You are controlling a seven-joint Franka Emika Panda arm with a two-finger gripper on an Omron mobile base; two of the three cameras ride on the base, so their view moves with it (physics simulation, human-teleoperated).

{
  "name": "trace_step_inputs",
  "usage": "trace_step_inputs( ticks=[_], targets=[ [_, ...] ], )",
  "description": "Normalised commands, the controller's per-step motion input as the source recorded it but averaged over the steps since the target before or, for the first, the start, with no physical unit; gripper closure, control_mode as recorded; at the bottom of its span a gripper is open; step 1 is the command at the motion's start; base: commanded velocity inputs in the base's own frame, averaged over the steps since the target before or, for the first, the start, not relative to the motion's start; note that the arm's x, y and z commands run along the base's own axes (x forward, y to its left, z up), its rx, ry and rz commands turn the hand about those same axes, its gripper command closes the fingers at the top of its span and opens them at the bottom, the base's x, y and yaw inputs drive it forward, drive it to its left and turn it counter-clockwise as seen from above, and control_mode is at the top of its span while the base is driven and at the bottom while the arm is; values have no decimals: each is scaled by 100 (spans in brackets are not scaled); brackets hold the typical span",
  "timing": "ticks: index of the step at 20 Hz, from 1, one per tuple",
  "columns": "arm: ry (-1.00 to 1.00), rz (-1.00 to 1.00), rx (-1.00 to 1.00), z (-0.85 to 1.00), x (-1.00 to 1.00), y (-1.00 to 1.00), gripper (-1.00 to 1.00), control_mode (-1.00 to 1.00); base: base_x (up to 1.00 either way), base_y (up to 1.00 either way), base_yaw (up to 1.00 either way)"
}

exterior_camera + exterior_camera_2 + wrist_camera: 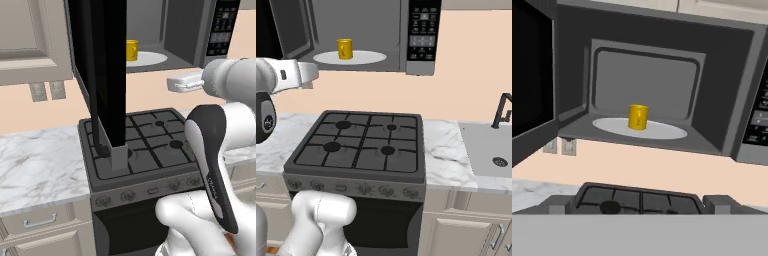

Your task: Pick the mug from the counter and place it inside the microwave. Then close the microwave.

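progress: the mug (638, 117) already stands upright on the turntable (662, 131) inside the microwave (727, 90), so by my reading the placing is done.
left to do: the door (102, 75) hangs wide open on the left side; closing it looks like the one step remaining.
mug place: near the middle of the turntable, clear of the walls, nothing touching it.
fingers: two grey tips (557, 205) sit far apart at the bottom of the hand view, wide and holding nothing, backed off from the microwave and facing its opening.
surface: white marble (40, 165) on both sides of the stove (361, 142); no task thing lies on it.
counts: one mug, one microwave, one door, one turntable, four burners on the stove, one sink (491, 150) at the right.
risk: the open door reaches out over the stove, so i judge the arm must get round its outer face to push it.
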Motion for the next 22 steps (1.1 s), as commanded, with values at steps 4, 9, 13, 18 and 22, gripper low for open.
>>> trace_step_inputs(
  ticks=[4, 9, 13, 18, 22],
  targets=[
    [-16, 0, 0, 20, -63, 2, -100, -100, 0, 0, 0],
    [-15, 0, 0, 15, -54, 14, -100, -100, 0, 0, 0],
    [-9, 0, 0, 19, -47, 22, -100, -100, 0, 0, 0],
    [5, 0, 0, 3, -68, 17, -100, -100, 0, 0, 0],
    [17, 0, 0, -1, -66, 0, -100, -100, 0, 0, 0]
  ],
)
